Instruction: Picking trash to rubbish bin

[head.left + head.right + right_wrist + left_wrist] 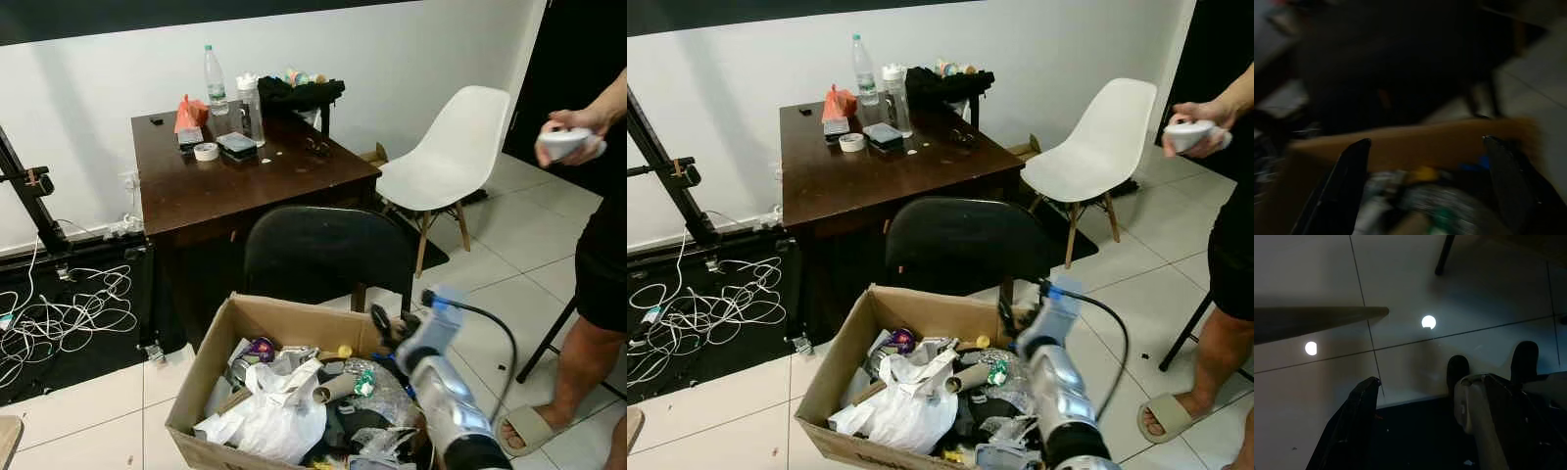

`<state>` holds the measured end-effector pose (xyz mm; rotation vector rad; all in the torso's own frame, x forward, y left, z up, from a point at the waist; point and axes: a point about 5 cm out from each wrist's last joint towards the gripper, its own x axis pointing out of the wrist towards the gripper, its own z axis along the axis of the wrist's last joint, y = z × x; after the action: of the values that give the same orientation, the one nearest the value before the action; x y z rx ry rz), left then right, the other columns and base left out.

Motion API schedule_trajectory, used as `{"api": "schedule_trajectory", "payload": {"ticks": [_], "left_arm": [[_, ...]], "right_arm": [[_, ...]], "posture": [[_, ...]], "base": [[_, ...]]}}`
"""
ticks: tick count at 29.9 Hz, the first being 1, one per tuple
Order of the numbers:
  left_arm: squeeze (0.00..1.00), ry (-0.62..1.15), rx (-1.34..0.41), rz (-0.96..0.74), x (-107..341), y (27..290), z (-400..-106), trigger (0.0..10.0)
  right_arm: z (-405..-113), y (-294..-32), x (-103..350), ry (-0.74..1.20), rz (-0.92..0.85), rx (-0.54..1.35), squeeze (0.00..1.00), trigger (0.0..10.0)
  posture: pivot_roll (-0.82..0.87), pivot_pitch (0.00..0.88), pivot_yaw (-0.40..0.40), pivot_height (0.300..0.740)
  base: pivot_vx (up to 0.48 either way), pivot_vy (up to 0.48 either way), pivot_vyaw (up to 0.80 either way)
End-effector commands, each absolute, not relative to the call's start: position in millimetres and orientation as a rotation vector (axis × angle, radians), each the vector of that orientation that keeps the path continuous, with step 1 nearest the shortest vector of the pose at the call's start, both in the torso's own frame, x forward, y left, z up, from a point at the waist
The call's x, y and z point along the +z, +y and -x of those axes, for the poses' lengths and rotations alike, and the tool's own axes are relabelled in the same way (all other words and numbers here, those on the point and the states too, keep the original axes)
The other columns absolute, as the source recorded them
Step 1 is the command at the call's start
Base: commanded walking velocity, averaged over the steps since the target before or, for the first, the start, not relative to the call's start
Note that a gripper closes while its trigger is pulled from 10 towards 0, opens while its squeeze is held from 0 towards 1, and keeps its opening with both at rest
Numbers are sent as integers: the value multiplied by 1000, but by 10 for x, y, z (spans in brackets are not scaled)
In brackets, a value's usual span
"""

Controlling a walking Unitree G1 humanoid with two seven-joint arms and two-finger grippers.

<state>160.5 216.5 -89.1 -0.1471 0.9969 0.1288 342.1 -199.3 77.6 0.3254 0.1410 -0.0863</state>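
Note:
A cardboard box stands on the floor in front of me, holding trash: a white plastic bag, a cardboard tube, a yellow cap and crumpled wrappers. My right arm reaches over the box's right side. Its gripper hangs above the far right corner, open, with nothing between the fingers. The right wrist view is blurred and looks down at the box's far wall and the trash. My left gripper hangs open over dim floor tiles.
A black chair stands right behind the box, before a dark brown desk with bottles and a tape roll. A white chair is at the right. A person stands at the far right holding a white controller. Cables lie at the left.

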Motion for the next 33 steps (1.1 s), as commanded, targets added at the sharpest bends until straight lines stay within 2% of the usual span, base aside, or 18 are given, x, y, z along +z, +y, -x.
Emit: {"api": "schedule_trajectory", "payload": {"ticks": [1,4,5,9,10,12,13,14,15,17,18,21,23,25,26,28,30,33], "left_arm": [[0,1031,135,129,-920,2209,-1517,10000],[0,1038,135,131,-930,2203,-1493,10000],[0,1038,135,131,-930,2203,-1493,10000],[0,1048,136,134,-943,2201,-1459,10000],[0,1048,136,134,-943,2201,-1459,10000],[0,1051,136,134,-947,2200,-1449,10000],[0,1052,136,134,-949,2201,-1445,10000],[0,1052,136,134,-949,2201,-1445,10000],[0,1056,135,132,-951,2202,-1439,10000],[0,1059,134,131,-953,2202,-1434,10000],[0,1062,134,131,-954,2203,-1431,10000],[0,1069,127,120,-957,2203,-1426,10000],[0,1069,127,120,-957,2203,-1426,10000],[0,1072,124,117,-958,2201,-1425,10000],[0,1076,119,112,-961,2194,-1420,10000],[0,1076,119,112,-961,2194,-1420,10000],[0,1074,118,111,-959,2189,-1430,10000],[0,1070,122,112,-953,2198,-1440,10000]], "right_arm": [[-3247,-2200,525,234,-287,-209,0,10000],[-2891,-2713,263,361,-157,-459,0,10000],[-2891,-2713,263,361,-157,-459,0,10000],[-2285,-3300,24,498,-42,-745,0,10000],[-2285,-3300,24,498,-42,-745,0,10000],[-1917,-3548,-72,578,31,-862,0,10000],[-1760,-3619,-121,619,50,-899,0,10000],[-1760,-3619,-121,619,50,-899,0,10000],[-1555,-3661,-210,686,66,-925,0,10000],[-1383,-3667,-294,749,72,-943,0,10000],[-1194,-3624,-407,826,68,-949,0,10000],[-820,-3355,-695,1015,44,-910,0,10000],[-820,-3355,-695,1015,44,-910,0,10000],[-755,-3246,-769,1065,49,-873,0,10000],[-675,-3055,-880,1136,36,-804,0,10000],[-675,-3055,-880,1136,36,-804,0,10000],[-642,-2716,-1023,1214,13,-646,0,10000],[-724,-2555,-1062,1217,19,-541,0,10000]], "posture": [[-165,97,93,740],[-168,102,87,740],[-168,102,87,740],[-171,108,83,740],[-171,108,83,740],[-175,111,82,740],[-178,112,84,740],[-178,112,84,740],[-181,113,85,740],[-182,114,86,740],[-184,117,90,740],[-192,121,100,740],[-192,121,100,740],[-196,123,103,740],[-190,120,106,740],[-190,120,106,740],[-172,119,102,740],[-172,118,103,740]], "base": [[0,0,0],[0,0,0],[0,0,0],[0,0,0],[0,0,0],[0,0,0],[0,0,0],[0,0,0],[0,0,0],[0,0,0],[0,0,0],[-255,0,0],[-270,0,0],[-289,0,0],[-296,0,0],[-296,0,0],[-296,0,0],[-296,0,0]]}}
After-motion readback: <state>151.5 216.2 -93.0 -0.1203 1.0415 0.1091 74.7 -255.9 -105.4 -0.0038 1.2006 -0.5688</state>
